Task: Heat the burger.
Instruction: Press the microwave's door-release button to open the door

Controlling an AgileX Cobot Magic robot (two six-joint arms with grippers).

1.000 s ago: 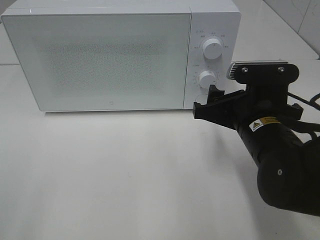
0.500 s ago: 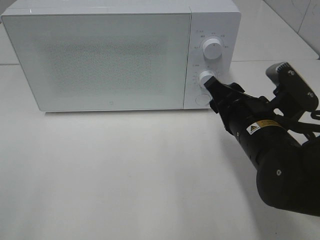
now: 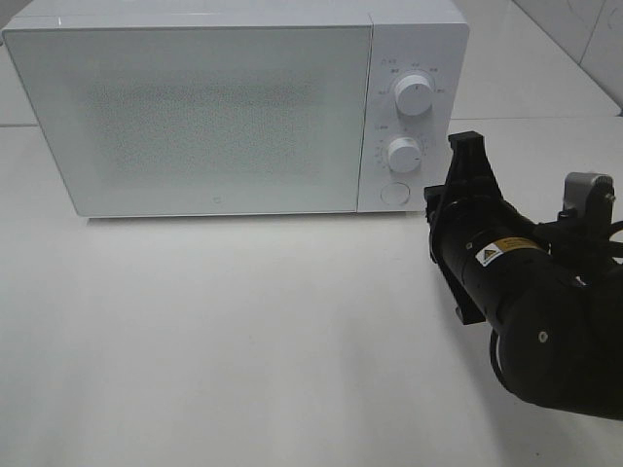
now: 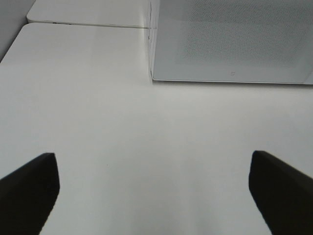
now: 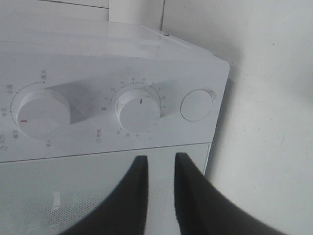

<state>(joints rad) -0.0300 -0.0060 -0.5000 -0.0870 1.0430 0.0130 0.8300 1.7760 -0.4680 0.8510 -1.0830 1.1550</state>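
I see a yellow warning sticker (image 3: 495, 253) on the right arm (image 3: 545, 321); the microwave (image 3: 234, 107) dial markings are too small to read.

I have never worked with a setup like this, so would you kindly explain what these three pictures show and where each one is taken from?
This is a robot with two arms, each ending in a pair of jaws. The high view looks down on a white table with a white microwave, its door closed. The black right arm reaches in near the microwave's control panel. The other two pictures come from cameras on the wrists. The left one shows its gripper with jaws wide apart over bare table, holding nothing. The right one shows its gripper with jaws nearly together and nothing between them, facing the two dials and the round button. No burger is visible.
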